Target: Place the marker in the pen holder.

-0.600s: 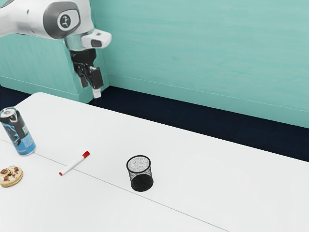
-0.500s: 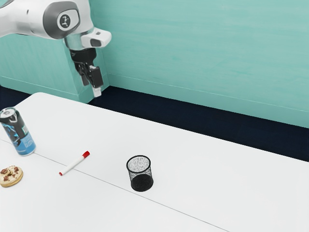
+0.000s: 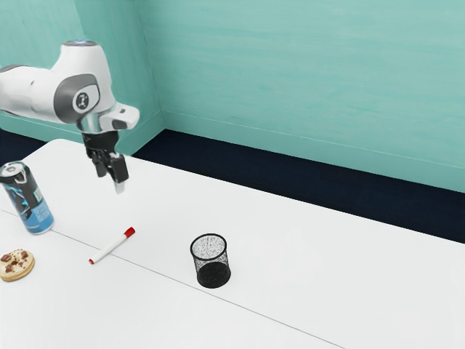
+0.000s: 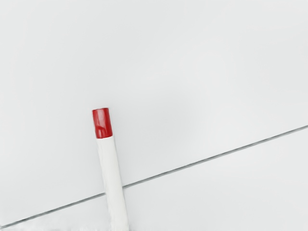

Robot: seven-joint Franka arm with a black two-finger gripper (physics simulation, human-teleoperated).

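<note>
End effector (image 3: 111,180), one, on a single arm (image 3: 91,73): hanging above the counter (image 3: 327,276), released, its two fingers (image 3: 118,169) standing apart and grasping nothing

Marker (image 3: 109,249), one, white with red cap (image 4: 102,122): lying flat on the counter, showing at six o'clock from the end effector on the exterior view's dial. Long axis running from eight o'clock to two o'clock there, the cap pointing to two. Barrel (image 4: 113,173) crossing the counter's seam (image 4: 216,156) and, by the wrist view, running from the cap back toward the underside of the hand. The coming grasp is seemingly turning on this line: the end effector is needing to descend over the barrel and bring its fingers down on either long side, since closing along the axis would be risking a roll or a slip

Pen holder (image 3: 213,275), one, black mesh, round: standing upright at four o'clock from the end effector and about three o'clock from the marker, well apart from it; no pen showing inside

Drink can (image 3: 29,203), one, blue and black: standing at ten o'clock from the marker; contents not showing

Doughnut (image 3: 16,265), one, topped: lying between eight and nine o'clock from the marker, near the can

Task status, as judged: approach proceeding, marker awaiting pickup
</note>
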